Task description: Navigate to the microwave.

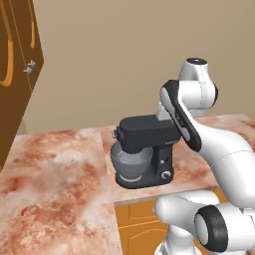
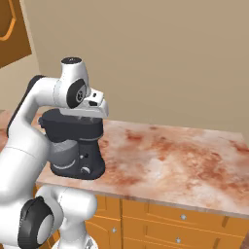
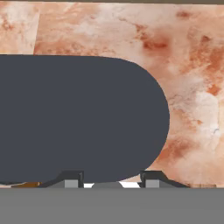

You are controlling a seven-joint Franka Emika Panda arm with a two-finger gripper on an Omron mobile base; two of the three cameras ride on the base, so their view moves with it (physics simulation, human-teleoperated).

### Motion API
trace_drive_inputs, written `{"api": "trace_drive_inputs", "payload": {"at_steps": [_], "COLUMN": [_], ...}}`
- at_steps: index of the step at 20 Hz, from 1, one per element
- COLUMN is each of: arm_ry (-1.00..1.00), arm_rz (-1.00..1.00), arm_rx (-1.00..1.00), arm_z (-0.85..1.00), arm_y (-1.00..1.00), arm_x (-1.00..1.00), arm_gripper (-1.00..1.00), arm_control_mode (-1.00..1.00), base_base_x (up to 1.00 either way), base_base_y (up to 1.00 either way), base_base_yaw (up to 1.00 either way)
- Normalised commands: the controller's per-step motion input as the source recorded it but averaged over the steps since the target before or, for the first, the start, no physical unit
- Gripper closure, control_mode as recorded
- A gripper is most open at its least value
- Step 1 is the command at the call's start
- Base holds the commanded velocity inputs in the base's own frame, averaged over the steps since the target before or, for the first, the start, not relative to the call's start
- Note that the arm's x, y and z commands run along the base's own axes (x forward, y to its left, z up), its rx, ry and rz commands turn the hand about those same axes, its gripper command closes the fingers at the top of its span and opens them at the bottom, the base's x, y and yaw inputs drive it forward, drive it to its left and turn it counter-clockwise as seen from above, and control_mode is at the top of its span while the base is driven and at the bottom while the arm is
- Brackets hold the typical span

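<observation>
Claw (image 3: 109,183) hovers with fingers apart and empty, dark mixer (image 3: 78,118) directly below it, marbled bench (image 3: 192,87) spreading beneath and beyond, tan wall (image 2: 160,58) ahead.

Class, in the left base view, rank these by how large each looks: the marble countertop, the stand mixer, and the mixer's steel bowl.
1. Marble countertop, the largest by far.
2. Stand mixer, dark grey, partly hidden by the arm.
3. Steel bowl, smallest, sitting under the mixer's head.
The order is plain; nearness does not blur it.
</observation>
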Motion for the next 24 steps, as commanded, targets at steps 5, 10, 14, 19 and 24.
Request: {"api": "trace_drive_inputs", "payload": {"at_steps": [5,10,14,19,24], "arm_ry": [0.00,0.00,0.00,0.00,0.00], "arm_rz": [0.00,0.00,0.00,0.00,0.00], "arm_rx": [0.00,0.00,0.00,0.00,0.00], "arm_z": [0.00,0.00,0.00,0.00,0.00], "arm_y": [0.00,0.00,0.00,0.00,0.00], "arm_x": [0.00,0.00,0.00,0.00,0.00], "arm_gripper": [-1.00,-1.00,-1.00,-1.00,-1.00], "arm_control_mode": [1.00,1.00,1.00,1.00,1.00], "base_base_x": [-0.03,-0.28,-0.43,-0.13,0.00], "base_base_y": [0.00,-0.09,-0.41,-0.23,-0.29], "base_base_yaw": [0.00,-0.04,-0.36,-0.48,-0.62]}}
